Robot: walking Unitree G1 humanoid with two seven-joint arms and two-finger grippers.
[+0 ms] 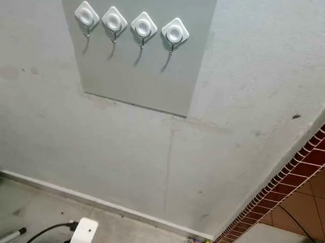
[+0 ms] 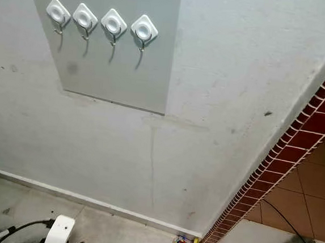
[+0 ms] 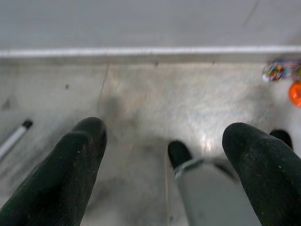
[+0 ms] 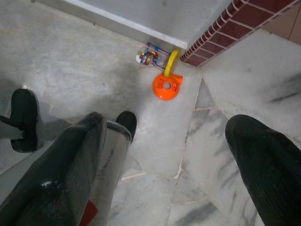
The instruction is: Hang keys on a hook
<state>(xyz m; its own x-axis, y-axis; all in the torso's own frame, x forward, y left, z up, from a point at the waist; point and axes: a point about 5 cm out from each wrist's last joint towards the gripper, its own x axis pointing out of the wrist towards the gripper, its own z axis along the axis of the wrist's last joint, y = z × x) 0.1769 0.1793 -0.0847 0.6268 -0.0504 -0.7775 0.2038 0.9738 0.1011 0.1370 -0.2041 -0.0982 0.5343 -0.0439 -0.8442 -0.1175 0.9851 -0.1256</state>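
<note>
While four wall hooks (image 1: 131, 25) hang bare: keys (image 4: 149, 56) on floor, both tools (image 3: 164, 165) (image 4: 164, 160) spread wide, empty; nothing done yet

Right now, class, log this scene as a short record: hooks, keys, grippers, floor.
hooks: four white hooks in a row on a grey panel on the wall, nothing hanging on them
keys: orange keyring with colourful keys lying on the floor by the wall's foot
left gripper: open, over the floor
right gripper: open, over the floor, apart from the keys
floor: grey marble; red tiled edge on the right
</note>
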